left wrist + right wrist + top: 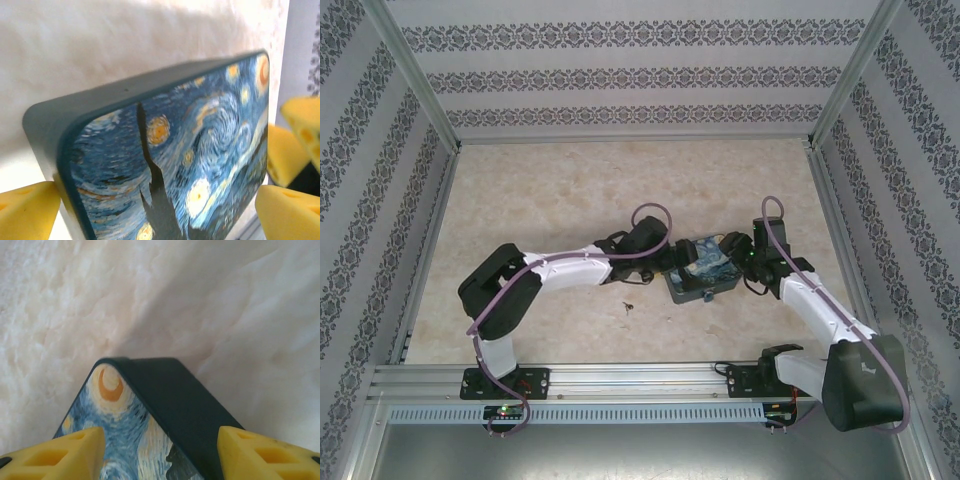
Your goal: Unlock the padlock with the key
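Left gripper [159, 209] wide astride painted box [200, 125]; right gripper [160, 447] at corner

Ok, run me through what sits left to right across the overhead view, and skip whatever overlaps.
left arm's black elbow → small dark object, lying loose and too small to identify → starry-night painted box → right arm's black elbow
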Robot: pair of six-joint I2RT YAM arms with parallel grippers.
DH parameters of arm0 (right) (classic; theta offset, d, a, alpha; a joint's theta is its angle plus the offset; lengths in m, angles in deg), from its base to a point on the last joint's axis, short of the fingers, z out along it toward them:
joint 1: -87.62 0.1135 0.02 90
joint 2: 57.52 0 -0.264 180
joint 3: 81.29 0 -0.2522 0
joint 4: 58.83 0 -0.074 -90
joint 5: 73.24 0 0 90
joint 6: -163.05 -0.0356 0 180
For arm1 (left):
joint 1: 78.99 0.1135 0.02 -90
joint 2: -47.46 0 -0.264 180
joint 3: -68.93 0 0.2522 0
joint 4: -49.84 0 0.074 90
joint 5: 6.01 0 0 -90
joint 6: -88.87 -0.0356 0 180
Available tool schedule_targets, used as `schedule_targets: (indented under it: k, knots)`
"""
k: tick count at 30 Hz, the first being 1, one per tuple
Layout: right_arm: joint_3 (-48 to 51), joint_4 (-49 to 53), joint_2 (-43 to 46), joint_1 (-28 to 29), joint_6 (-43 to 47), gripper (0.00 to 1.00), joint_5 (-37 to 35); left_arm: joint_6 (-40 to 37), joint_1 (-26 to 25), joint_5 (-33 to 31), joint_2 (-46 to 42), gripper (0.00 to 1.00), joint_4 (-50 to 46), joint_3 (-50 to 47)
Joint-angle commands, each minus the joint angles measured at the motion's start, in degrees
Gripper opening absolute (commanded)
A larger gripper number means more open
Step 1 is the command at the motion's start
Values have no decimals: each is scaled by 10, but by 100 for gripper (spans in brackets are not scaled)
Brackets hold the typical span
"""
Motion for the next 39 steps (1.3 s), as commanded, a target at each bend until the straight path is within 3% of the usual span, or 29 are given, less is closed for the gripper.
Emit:
schedule_targets:
  k: [1,11,18,26,39]
  knots:
    - [-13,-43,-40,45,-60,63,58,-27,27,25,2,100,61,23]
    - [-144,-113,-219,140,-110,70,40,-88,136,43,-30,100,17,12]
    - [-209,-124,-287,169,-122,74,37,-99,167,32,-76,99,11,-43]
    - [-217,-126,-293,177,-126,81,39,-104,183,16,-97,99,11,-84]
    - [-198,-111,-249,173,-119,90,14,-142,204,19,-61,99,-14,-48]
